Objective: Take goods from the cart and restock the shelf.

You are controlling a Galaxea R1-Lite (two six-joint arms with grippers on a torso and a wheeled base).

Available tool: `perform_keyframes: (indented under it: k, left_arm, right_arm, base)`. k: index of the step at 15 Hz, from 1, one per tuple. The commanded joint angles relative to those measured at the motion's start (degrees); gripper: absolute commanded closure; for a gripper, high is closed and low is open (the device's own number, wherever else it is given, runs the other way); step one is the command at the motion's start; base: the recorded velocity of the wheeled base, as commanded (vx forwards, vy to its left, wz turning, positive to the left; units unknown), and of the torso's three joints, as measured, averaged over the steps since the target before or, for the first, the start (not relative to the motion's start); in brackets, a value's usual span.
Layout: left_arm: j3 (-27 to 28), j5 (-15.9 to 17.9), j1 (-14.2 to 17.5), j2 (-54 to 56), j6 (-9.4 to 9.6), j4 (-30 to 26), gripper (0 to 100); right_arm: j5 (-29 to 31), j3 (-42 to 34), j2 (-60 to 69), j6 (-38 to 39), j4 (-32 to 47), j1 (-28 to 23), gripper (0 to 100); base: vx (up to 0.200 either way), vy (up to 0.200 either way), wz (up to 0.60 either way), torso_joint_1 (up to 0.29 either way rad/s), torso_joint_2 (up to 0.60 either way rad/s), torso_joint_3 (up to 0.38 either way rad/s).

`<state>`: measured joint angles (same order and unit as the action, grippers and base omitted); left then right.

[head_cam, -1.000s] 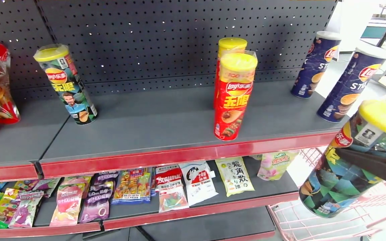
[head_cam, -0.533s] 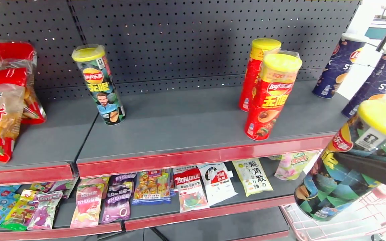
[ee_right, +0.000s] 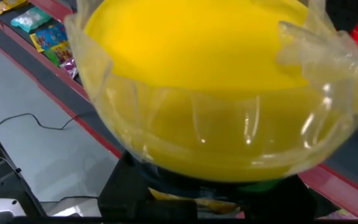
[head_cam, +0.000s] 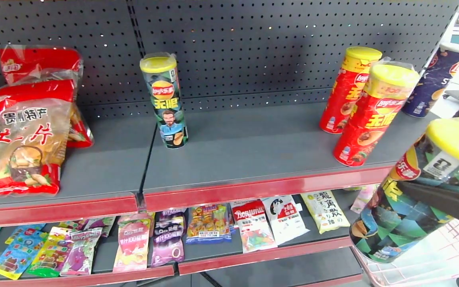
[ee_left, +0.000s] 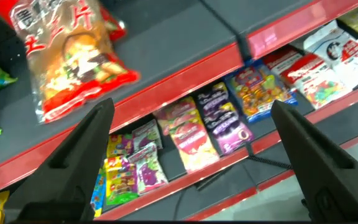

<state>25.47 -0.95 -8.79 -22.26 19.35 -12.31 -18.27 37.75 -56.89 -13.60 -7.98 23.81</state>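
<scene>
Placement looks to be the step in hand. The right arm's jaws pinch a green chip can (head_cam: 408,199) at the near right, in front of the right end of the upper shelf (head_cam: 253,143). The can is tilted, its yellow lid (head_cam: 458,141) leaning right, and the pink wire cart (head_cam: 424,267) lies beneath it. One black finger (head_cam: 440,201) lies across the can's side. The left arm's jaws are spread with nothing between them, their fingers (ee_left: 73,168) hanging over the sachets (ee_left: 197,130) on the lower shelf.

To do this well, the can should be raised over the red front lip (head_cam: 261,187), brought upright and carried left. The bare stretch lies between the matching can (head_cam: 164,101), standing far back on the shelf, and the two red cans (head_cam: 373,115) on the right. Like belongs with like, so a spot just beside the matching can seems best. So tall a can will likely topple easily. I would lower it until the base sits flat before loosening the grip, then draw straight back so the finger does not drag it. The red cans stand near the path, so pass in front of them.

The held can's right edge is cut off by the frame, and the second finger is hidden behind it. In the right wrist view the lid and its clear film (ee_right: 316,56) hide the can's base. The cart is cut off too, so whether more goods lie in it cannot be told. A blue can (head_cam: 432,81) at the far right is partly hidden behind the red ones.
</scene>
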Motion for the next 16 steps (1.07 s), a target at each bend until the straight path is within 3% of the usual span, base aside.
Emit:
perform_keyframes:
  k: [1, 10, 12, 14, 16]
  left_arm:
    - [0.0, 0.0, 0.0, -0.1, -0.01, 0.0, 0]
    - [-0.2, 0.0, 0.0, -0.3, -0.01, 0.0, 0]
    - [-0.3, 0.0, 0.0, -0.4, 0.34, 0.0, 0]
    - [-0.3, 0.0, 0.0, -0.3, 2.19, 0.0, 0]
    - [-0.3, 0.0, 0.0, -0.5, 2.89, 0.0, 0]
  right_arm:
    - [0.0, 0.0, -0.3, 0.0, 0.0, 0.0, 100]
    - [0.0, 0.0, -1.5, -0.1, 0.0, 0.0, 100]
    - [0.0, 0.0, -1.6, -0.1, 0.0, 0.0, 100]
    - [0.0, 0.0, -1.6, -0.1, 0.0, 0.0, 100]
    - [0.0, 0.0, -1.6, -0.1, 0.0, 0.0, 100]
  base:
    - [0.000, 0.200, 0.00, -0.002, 0.00, -0.002]
    - [0.000, 0.200, 0.00, 0.002, 0.00, 0.001]
    - [0.000, 0.000, 0.00, 0.000, 0.00, 0.000]
    - [0.000, 0.000, 0.00, 0.000, 0.00, 0.000]
    - [0.000, 0.000, 0.00, 0.000, 0.00, 0.000]
